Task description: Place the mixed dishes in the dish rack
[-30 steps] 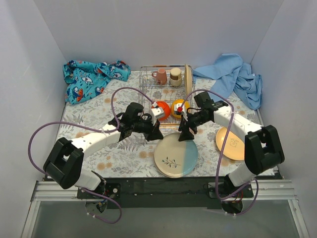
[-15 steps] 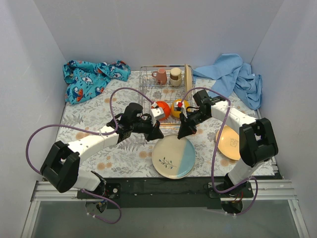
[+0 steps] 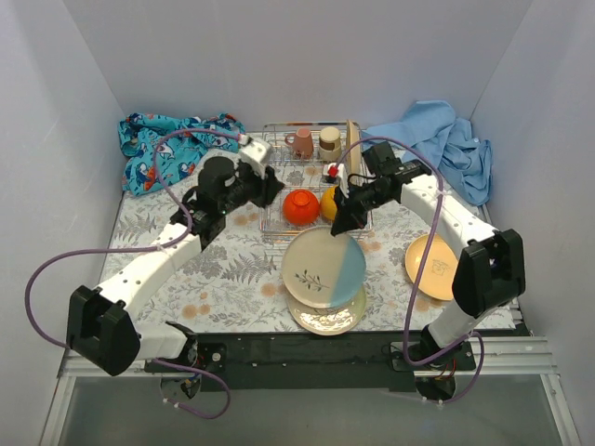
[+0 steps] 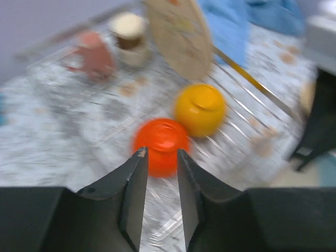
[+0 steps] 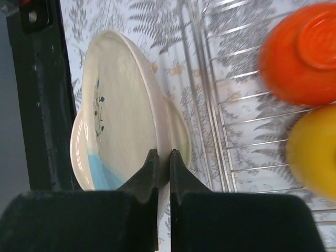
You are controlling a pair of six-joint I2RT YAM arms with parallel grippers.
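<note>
Right arm is gripping the cream-and-light-blue plate in front of the rack; left arm is hovering empty over the bowls.

Right gripper is pinching the rim of the cream-and-light-blue plate, jaws closed tight on it, and the plate is hanging tilted just in front of the near edge of the dish rack. Left gripper is hanging above the rack with only a narrow gap between its fingers and nothing between them. The red bowl is lying directly below it. The yellow bowl is sitting just beside the red one; both are resting upside down in the rack. The pinkish mug and cream cup are standing at the rack's far end. The tan plate is standing on edge at the rack's right side. The yellow-orange plate is lying flat on the table, right of the rack.
</note>
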